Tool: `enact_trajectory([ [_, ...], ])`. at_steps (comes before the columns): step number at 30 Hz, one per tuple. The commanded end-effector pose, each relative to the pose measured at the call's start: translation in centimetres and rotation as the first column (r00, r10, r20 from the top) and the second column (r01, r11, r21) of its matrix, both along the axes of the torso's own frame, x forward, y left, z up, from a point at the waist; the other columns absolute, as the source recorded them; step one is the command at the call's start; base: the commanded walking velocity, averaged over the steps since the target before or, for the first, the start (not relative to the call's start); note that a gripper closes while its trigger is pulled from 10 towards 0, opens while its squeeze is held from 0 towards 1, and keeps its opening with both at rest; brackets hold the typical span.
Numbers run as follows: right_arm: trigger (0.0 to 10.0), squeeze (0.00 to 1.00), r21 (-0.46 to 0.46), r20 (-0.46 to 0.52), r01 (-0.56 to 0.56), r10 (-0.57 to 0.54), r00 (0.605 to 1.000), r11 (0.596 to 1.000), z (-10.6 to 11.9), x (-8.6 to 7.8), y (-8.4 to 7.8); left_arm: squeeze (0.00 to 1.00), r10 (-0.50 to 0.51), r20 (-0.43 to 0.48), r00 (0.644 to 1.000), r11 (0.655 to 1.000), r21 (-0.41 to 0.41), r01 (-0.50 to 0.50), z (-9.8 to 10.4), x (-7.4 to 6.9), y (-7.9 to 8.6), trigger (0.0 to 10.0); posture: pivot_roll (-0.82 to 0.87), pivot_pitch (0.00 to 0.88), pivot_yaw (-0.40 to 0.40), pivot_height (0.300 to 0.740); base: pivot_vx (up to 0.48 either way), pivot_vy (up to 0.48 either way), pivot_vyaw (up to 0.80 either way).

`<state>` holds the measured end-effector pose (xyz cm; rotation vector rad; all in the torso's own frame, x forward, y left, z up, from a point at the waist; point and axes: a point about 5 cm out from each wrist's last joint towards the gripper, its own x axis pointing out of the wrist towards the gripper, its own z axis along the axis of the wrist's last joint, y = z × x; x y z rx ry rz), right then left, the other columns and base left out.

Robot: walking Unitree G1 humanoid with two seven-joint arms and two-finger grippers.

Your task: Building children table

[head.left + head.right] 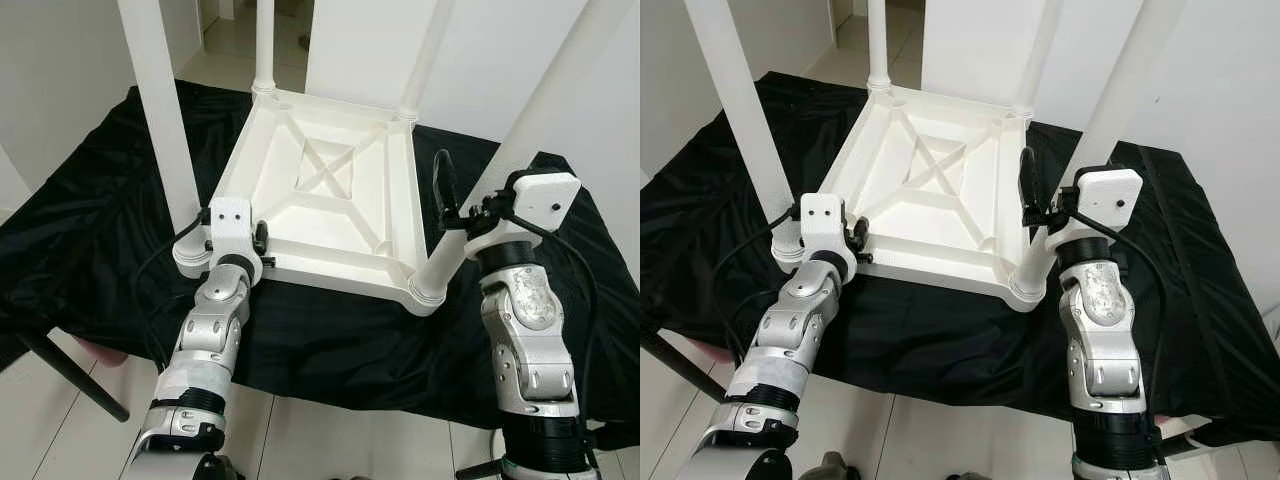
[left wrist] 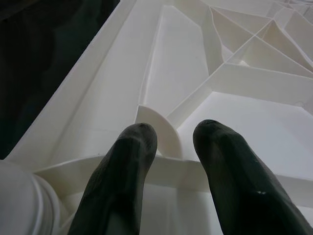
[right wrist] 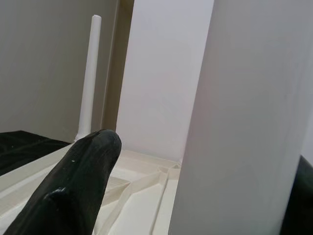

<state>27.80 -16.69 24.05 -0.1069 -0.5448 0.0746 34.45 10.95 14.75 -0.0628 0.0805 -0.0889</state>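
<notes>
Head view: right gripper (image 1: 455, 215) around table leg (image 1: 500, 165)

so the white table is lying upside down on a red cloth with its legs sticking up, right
Not quite: the cloth is black, not red, as the left eye view shows. The rest holds: the white table lies upside down on it with its legs sticking up.

One white tabletop (image 1: 330, 190), inverted, on one black cloth (image 1: 90, 220). Four white legs stand at its corners: near left leg (image 1: 160, 110), near right leg (image 1: 520, 150), far left leg (image 1: 264, 40), far right leg (image 1: 430, 55). Two grippers: left gripper (image 1: 262, 240), right gripper (image 1: 445, 190).
</notes>
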Motion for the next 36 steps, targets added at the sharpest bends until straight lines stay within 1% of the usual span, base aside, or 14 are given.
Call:
enact_trajectory([
  [1,10.0,0.0,-0.01,-0.049,0.015,-0.016,0.999,1.0,-0.8,0.3,-0.4,0.0,0.061,-0.006,0.998,0.998,0.007,-0.06,-0.2,0.0,-0.1,10.0,0.1,0.017,-0.085,0.74,0.0,0.0,0.0],
  [14,10.0,0.0,-0.003,-0.072,0.015,-0.016,0.997,1.0,-0.8,0.5,-0.6,0.0,0.067,-0.019,0.998,0.998,0.002,-0.067,-0.6,-0.2,-0.2,10.0,0.1,0.03,-0.09,0.74,0.0,0.0,0.0],
  [15,7.8,0.0,-0.001,-0.07,0.014,-0.014,0.997,1.0,-0.7,0.5,-0.7,0.0,0.068,-0.021,0.997,0.998,0.002,-0.068,-0.6,-0.2,-0.2,10.0,0.1,0.03,-0.09,0.74,0.0,0.0,0.0],
  [16,7.8,0.0,-0.001,-0.07,0.014,-0.014,0.997,1.0,-0.7,0.5,-0.7,0.0,0.068,-0.021,0.997,0.998,0.002,-0.068,-0.6,-0.2,-0.2,10.0,0.1,0.03,-0.09,0.74,0.0,0.0,0.0],
  [17,5.3,0.0,0.002,-0.067,0.013,-0.013,0.998,1.0,-0.6,0.5,-0.7,0.0,0.069,-0.022,0.997,0.998,0.002,-0.069,-0.7,-0.2,-0.2,10.0,0.1,0.03,-0.09,0.74,0.0,0.0,0.0],
  [18,0.0,0.0,0.011,-0.06,0.01,-0.009,0.998,1.0,-0.3,0.6,-0.8,0.0,0.073,-0.026,0.997,0.997,0.001,-0.073,-0.8,-0.2,-0.1,10.0,0.1,0.036,-0.089,0.74,0.0,0.0,0.0],
  [26,0.0,0.0,0.042,-0.037,0.026,-0.024,0.999,0.999,0.6,0.6,-1.3,0.0,0.101,-0.049,0.994,0.995,-0.001,-0.101,-1.4,-0.2,0.6,10.0,0.09,0.049,-0.08,0.74,0.0,0.0,0.0],
  [27,0.0,0.0,0.063,-0.034,0.038,-0.036,0.999,0.997,0.8,0.6,-1.6,0.0,0.119,-0.044,0.992,0.993,0.003,-0.119,-1.3,-0.1,1.0,10.0,0.09,0.054,-0.076,0.74,0.0,0.0,0.0],
  [31,0.0,0.0,0.08,-0.033,0.046,-0.044,0.998,0.996,0.8,0.6,-1.8,0.0,0.139,-0.038,0.99,0.99,0.012,-0.139,-1.2,0.0,1.3,10.0,0.09,0.055,-0.074,0.74,0.0,0.0,0.0],
  [35,0.0,0.0,0.165,-0.028,0.065,-0.061,0.998,0.984,1.3,0.5,-2.4,0.0,0.172,-0.045,0.984,0.985,0.029,-0.171,-1.2,0.3,2.0,10.0,0.08,0.058,-0.064,0.74,0.0,0.0,0.0],
  [36,0.0,0.0,0.165,-0.028,0.065,-0.061,0.998,0.984,1.3,0.5,-2.4,0.0,0.172,-0.045,0.984,0.985,0.029,-0.171,-1.2,0.3,2.0,10.0,0.08,0.058,-0.064,0.74,0.0,0.0,0.0],
])
